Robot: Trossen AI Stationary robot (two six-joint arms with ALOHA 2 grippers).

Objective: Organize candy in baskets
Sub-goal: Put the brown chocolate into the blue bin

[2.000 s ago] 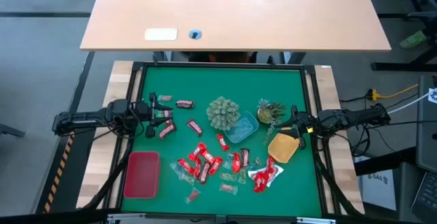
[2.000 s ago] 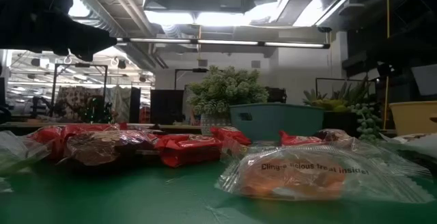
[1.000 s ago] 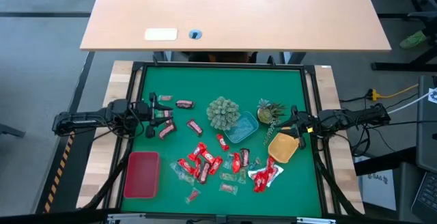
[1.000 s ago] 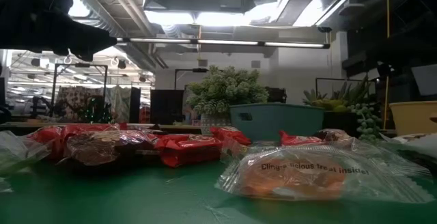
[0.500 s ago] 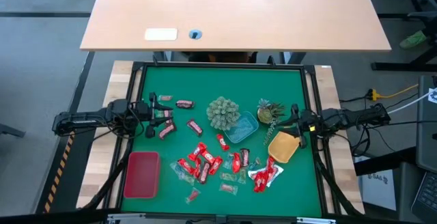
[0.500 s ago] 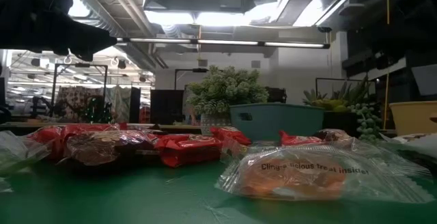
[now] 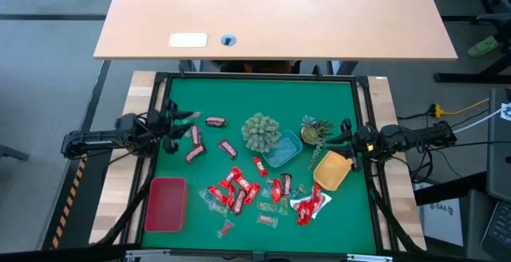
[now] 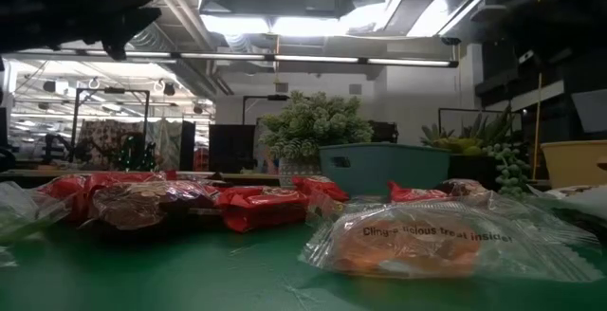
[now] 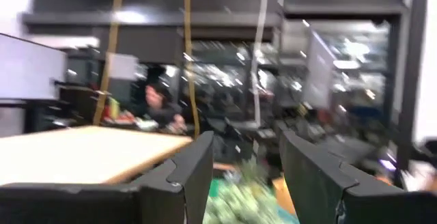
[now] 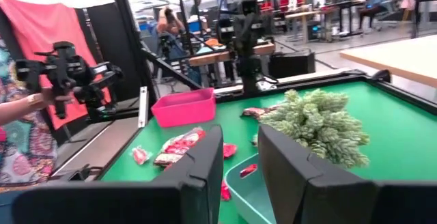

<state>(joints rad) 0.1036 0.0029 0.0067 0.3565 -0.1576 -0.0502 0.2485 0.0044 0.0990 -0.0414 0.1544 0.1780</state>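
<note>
Over the last half second the left end effector [image 7: 170, 126] had pulled back from the dark brown wrapped candy bars [image 7: 194, 138] and risen, its camera now looking level into the room; its two dark fingers [image 9: 198, 176] stood apart with nothing between them. The right end effector [image 7: 345, 140] had shifted only slightly, its fingers also parted and empty above the yellow-orange rounded basket [image 7: 330, 171]. This suggested no sweet had yet been lifted, so the sorting looked barely begun.

The nearest brown bar lay just ahead of the left end effector, its long axis running roughly across that end effector's reach. The red rectangular basket [image 7: 166, 204] sat below it toward the surface's near edge, empty. The shiny red wrapped candies [image 7: 237, 188] were scattered between both end effectors, pointing every way.
</note>
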